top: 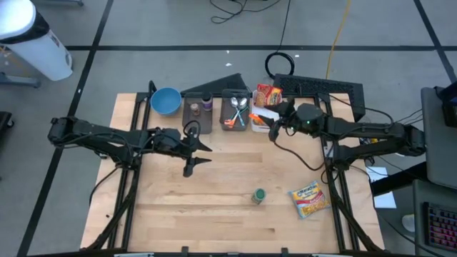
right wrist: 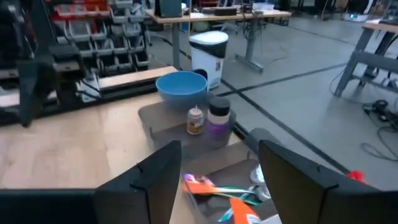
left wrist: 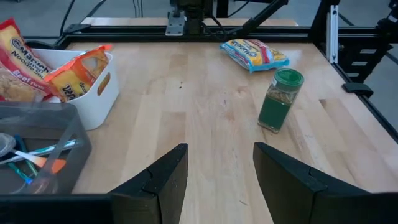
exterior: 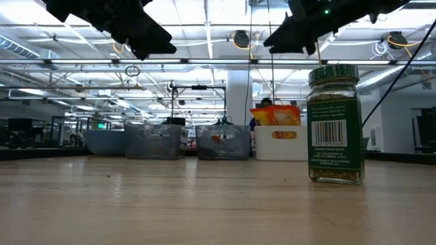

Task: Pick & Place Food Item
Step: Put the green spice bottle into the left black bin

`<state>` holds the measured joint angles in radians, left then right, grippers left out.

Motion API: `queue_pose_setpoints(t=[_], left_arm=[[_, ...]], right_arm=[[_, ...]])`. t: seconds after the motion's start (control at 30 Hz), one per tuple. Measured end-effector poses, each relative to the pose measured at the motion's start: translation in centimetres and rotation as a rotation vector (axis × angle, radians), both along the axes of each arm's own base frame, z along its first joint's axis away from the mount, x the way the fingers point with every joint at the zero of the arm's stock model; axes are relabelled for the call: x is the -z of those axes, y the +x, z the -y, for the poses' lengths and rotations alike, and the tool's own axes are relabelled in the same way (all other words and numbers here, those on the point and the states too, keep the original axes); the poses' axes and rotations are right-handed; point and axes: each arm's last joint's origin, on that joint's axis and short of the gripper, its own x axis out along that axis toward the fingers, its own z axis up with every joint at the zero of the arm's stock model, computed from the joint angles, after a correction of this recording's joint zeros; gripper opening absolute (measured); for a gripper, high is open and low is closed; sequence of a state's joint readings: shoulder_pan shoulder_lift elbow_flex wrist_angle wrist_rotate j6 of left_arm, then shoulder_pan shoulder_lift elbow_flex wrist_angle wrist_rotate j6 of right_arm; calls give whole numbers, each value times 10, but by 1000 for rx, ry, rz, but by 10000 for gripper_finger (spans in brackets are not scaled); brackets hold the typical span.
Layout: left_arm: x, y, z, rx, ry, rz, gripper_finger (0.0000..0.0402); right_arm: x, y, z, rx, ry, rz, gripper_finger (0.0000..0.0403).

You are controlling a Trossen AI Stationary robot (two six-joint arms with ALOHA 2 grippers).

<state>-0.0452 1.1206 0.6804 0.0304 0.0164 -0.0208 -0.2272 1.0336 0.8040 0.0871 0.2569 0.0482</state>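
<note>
**Both tools empty, food items still waiting on the worktop**

From the high view, you have the left tool [top: 202, 152] hovering over the middle of the worktop [top: 228, 207], toward the far edge, with its fingers part open and nothing between them. The right tool [top: 274, 127] sits over the white bin [top: 265, 118] at the far edge, also holding nothing. The noodle packet [top: 309, 199] lies flat near the near right corner, and the spice jar [top: 258, 195] stands just beside it toward the middle. I judge one of these to be your pick; the packet is nearest the right arm.

The low view shows the spice jar [exterior: 333, 124] upright and free-standing, with both arms well above the surface and the bins lined along the far edge.

In the left wrist view, the left tool [left wrist: 219, 180] is part open and faces the spice jar [left wrist: 280, 101] and noodle packet [left wrist: 254, 53] across bare wood. Nothing blocks that approach. If you take the jar, come in level and close around the body below the lid; it is tall and narrow and looks likely to tip if nudged off-centre. The white bin [left wrist: 102, 93] with noodle packs sits well away, at the far edge.

The right wrist view has the right tool [right wrist: 217, 180] part open over the white bin, looking toward the blue bowl [right wrist: 181, 88] and small bottles [right wrist: 209, 118]. Lift clear of the bin's contents before swinging toward the near edge.
</note>
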Motion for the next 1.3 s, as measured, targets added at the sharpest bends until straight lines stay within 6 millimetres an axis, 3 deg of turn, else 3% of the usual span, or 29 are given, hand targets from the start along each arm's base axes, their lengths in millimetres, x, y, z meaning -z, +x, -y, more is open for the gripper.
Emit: queue_pose_setpoints(t=[0.1, 0.23, 0.43, 0.7, 0.83, 1.07, 1.3], left_arm=[[1, 2, -1, -21, 8, 2, 191], [0, 5, -1, -59, -46, 30, 191], [2, 5, 2, -39, -87, 14, 191], [4, 7, 15, 20, -95, 3, 191], [5, 9, 25, 53, -111, 19, 191], [12, 22, 49, 134, -128, 73, 191], [27, 38, 68, 183, -157, 124, 191]], right_arm=[[0, 2, 0, -11, 37, 28, 208], [1, 6, -7, -237, 118, 42, 204], [2, 11, -45, -472, 130, 19, 203], [10, 8, -101, -477, 78, -51, 201], [27, 7, -124, -474, 77, -20, 201], [57, -9, -141, -537, 107, 205, 200], [61, -23, -154, -625, 30, 322, 201]])
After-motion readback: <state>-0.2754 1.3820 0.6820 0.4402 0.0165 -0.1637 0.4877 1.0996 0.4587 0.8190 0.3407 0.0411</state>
